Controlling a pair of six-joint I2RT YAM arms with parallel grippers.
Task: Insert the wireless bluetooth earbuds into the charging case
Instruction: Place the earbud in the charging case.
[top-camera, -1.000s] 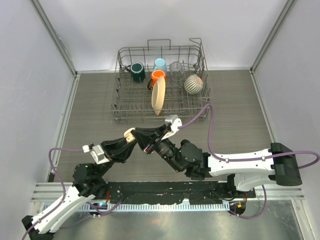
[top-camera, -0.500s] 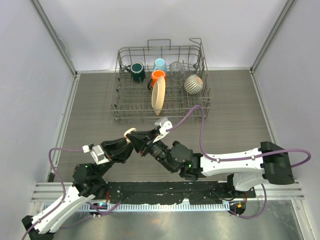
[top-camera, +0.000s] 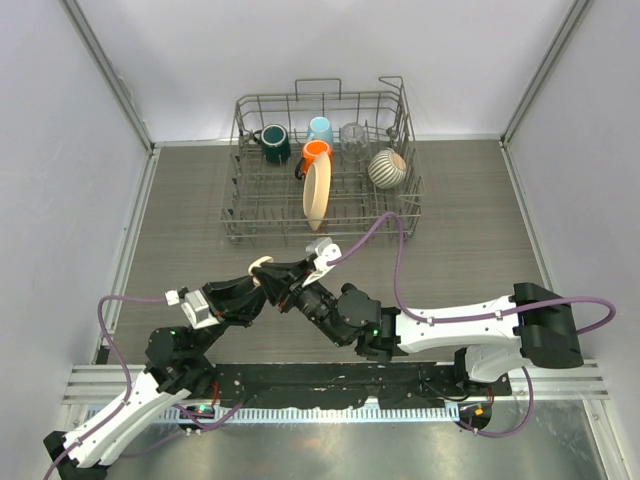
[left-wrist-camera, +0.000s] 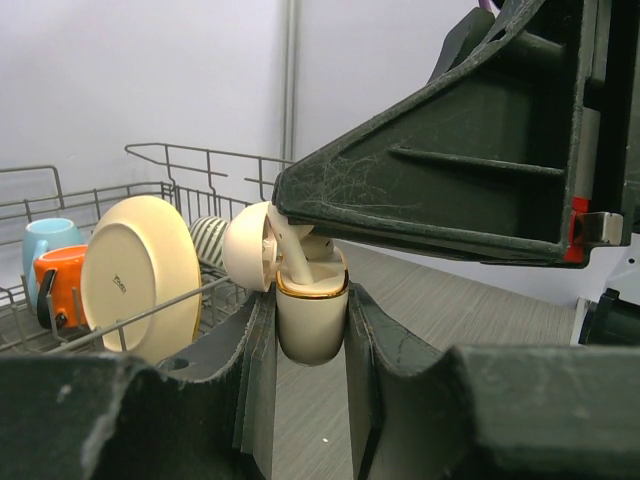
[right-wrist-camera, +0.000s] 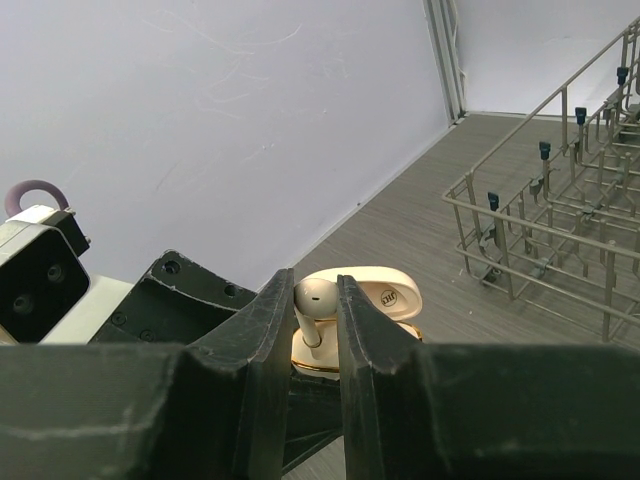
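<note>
The charging case (left-wrist-camera: 312, 340) is pinched upright between the fingers of the left tool (left-wrist-camera: 311, 305) and held raised above the bench (top-camera: 200, 220), apparently so that its opening faces up and is steadied for the other arm. Its lid (left-wrist-camera: 248, 260) is swung back to one side, leaving the gold-rimmed mouth exposed. One of the wireless bluetooth earbuds (left-wrist-camera: 296, 262) is gripped by its head between the pressed-together fingers of the right tool (right-wrist-camera: 316, 310), stem downward, and the stem is seen reaching into the case's mouth; whether it is fully seated cannot be told, since the socket is hidden. The insertion is judged to be under way, with a release to be expected only once the bud sits flush. No other earbud can be made out in any view. At the far side of the bench a wire dish rack (top-camera: 270, 200) is stocked with a cream plate (top-camera: 317, 193), a dark green mug (top-camera: 272, 143), an orange mug (top-camera: 316, 152), a pale blue mug (top-camera: 320, 130), a clear glass (top-camera: 353, 135) and a striped bowl (top-camera: 386, 168), all well apart from the work.
</note>
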